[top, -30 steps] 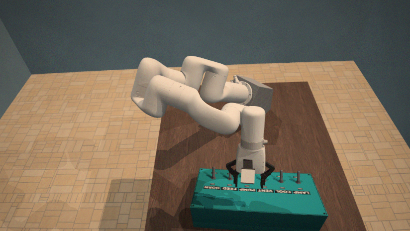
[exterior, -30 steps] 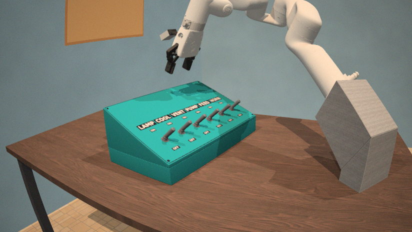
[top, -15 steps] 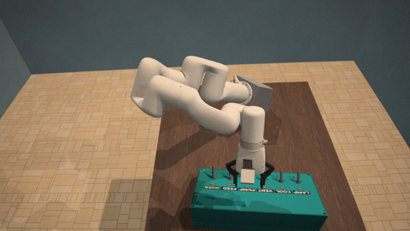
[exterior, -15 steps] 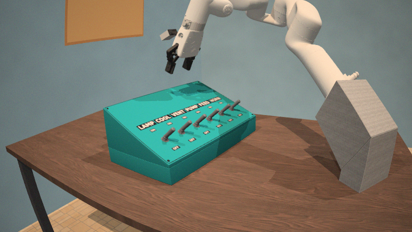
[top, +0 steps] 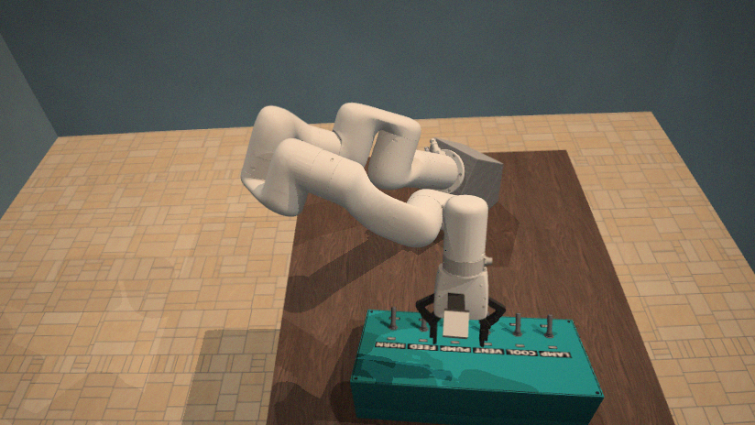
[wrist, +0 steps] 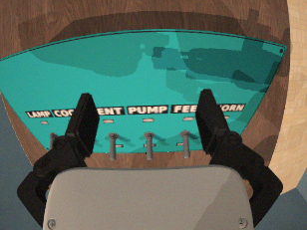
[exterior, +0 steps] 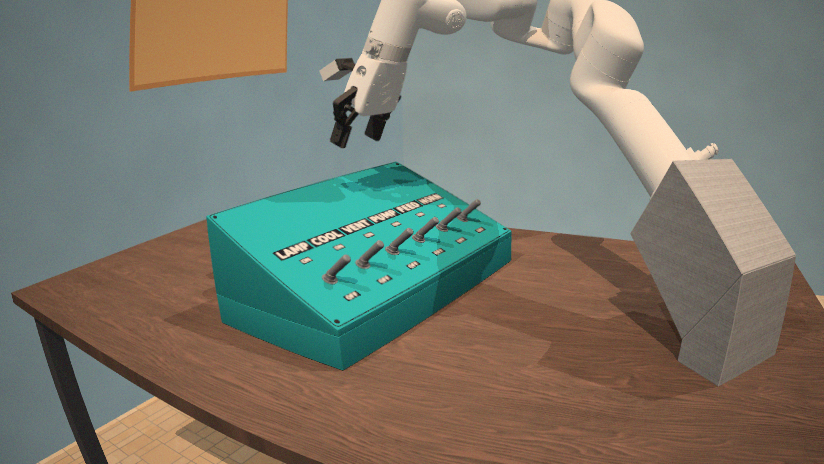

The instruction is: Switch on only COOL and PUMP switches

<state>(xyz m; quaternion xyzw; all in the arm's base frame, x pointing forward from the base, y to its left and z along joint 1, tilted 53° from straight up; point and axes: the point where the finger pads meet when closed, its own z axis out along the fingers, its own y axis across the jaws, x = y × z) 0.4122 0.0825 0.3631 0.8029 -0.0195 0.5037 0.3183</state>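
The teal console [exterior: 357,259] stands on the wooden table with six grey levers in a row, labelled LAMP, COOL, VENT, PUMP, FEED and HORN. All six levers lean the same way. The COOL lever [exterior: 369,253] is second from the left and the PUMP lever [exterior: 425,228] is fourth. My gripper [exterior: 357,129] is open and empty, well above the console's high rear edge. In the wrist view the gripper [wrist: 146,102] straddles the VENT, PUMP and FEED levers, with the PUMP lever [wrist: 149,145] near the middle. The left finger hides part of the COOL label. In the top view the gripper [top: 458,330] hides the PUMP lever.
The grey robot base block [exterior: 715,270] stands on the table to the right of the console. The table's front edge runs close in front of the console. An orange board [exterior: 207,37] hangs on the wall behind.
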